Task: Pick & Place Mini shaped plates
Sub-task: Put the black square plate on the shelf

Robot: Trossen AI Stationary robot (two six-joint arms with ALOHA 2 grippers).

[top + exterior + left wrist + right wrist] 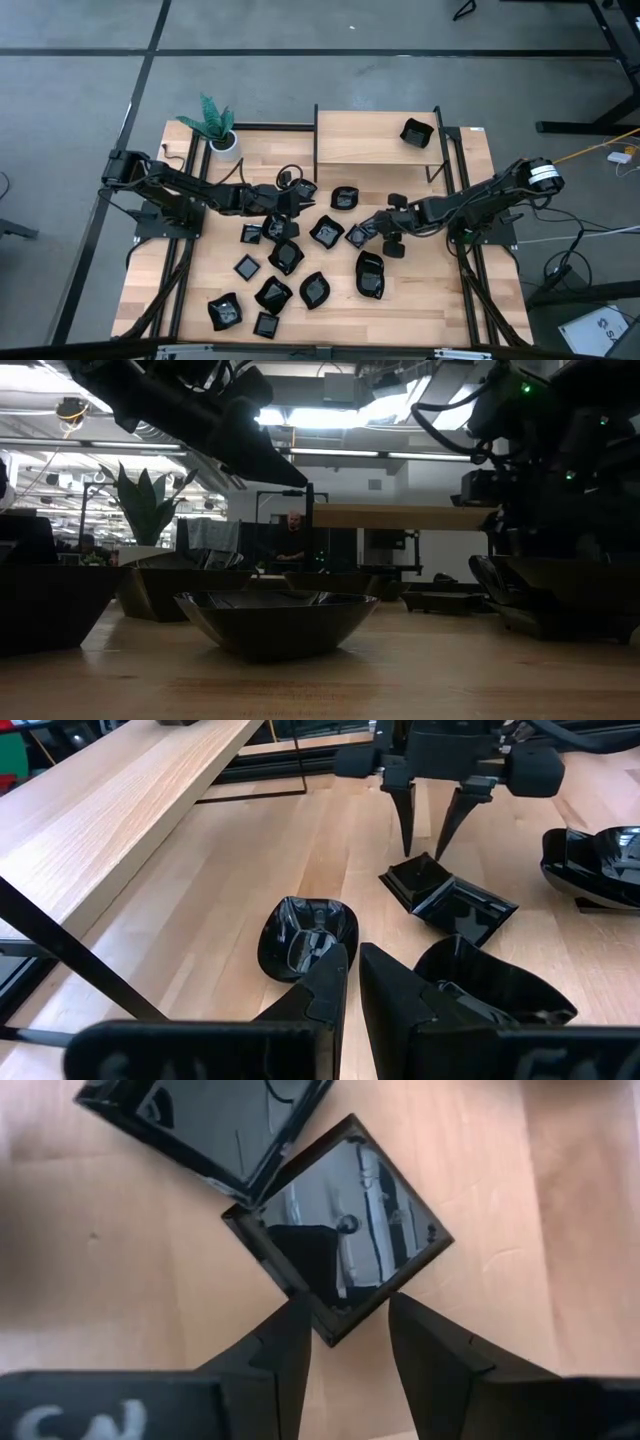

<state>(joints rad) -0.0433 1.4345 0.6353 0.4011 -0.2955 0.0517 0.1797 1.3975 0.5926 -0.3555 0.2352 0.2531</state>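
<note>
Showing R gripper (pixel 347 1305) lowered over small square plate (pixel 340 1220). Fingers apart, one on each side of the plate's nearest corner. Contact w/ rim not clear. Square plate lying flat on table (pixel 430 290), directly below and between the R fingertips. Just past it, away from R gripper and touching along one edge: second square plate (pixel 215 1120).

Facing it from the opposite side, L gripper (pixel 350 960), high over the wood and well short of the square pair. Fingers drawn nearly together w/ only a thin slit, nothing seen in it. Just ahead of one L fingertip: rounded plate (pixel 305 935), upright on its base. Close beside the other L finger: curved-rim plate (pixel 500 985).

Scattered approx. around and nearer the table's front edge than both grippers: remaining mini shaped plates (pixel 318 290), all glossy black, mixed shapes, mostly apart from each other. Well beyond both grippers, on raised shelf (pixel 365 135): single plate (pixel 416 132). Behind L arm, at the table's far corner: white plant pot (pixel 226 141).
</note>
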